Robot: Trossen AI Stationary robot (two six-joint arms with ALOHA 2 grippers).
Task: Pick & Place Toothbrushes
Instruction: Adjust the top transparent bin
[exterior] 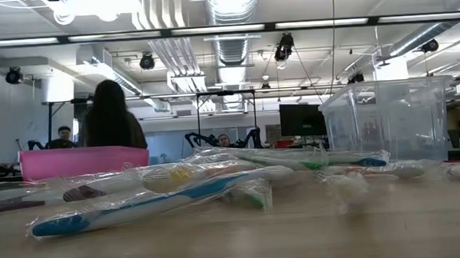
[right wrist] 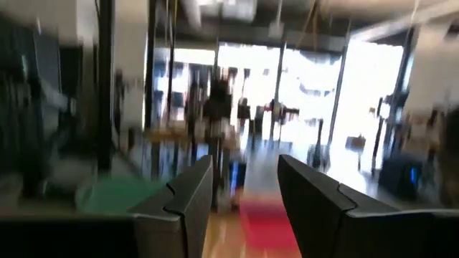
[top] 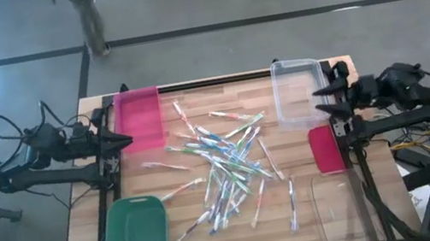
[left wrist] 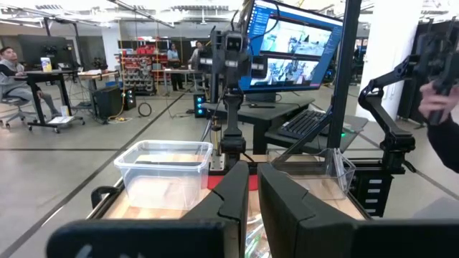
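Several toothbrushes (top: 223,169), thin pale sticks with blue, green and pink accents, lie in a loose heap on the middle of the wooden table (top: 86,236). In the low view the toothbrushes (exterior: 162,199) show in clear wrappers. My left gripper (top: 125,140) hovers at the table's left edge beside the pink bin, pointing level toward the heap; in its wrist view the left gripper (left wrist: 253,180) has its fingers almost together and holds nothing. My right gripper (top: 322,99) hovers at the right edge, open and bare, as the right gripper (right wrist: 246,175) also shows in its wrist view.
A pink bin (top: 138,117) stands far left and a clear bin (top: 295,90) far right. Near left is a green bin (top: 134,237), near right another clear bin (top: 346,208), and a small red-pink bin (top: 325,148) at the right edge. People sit beyond the table.
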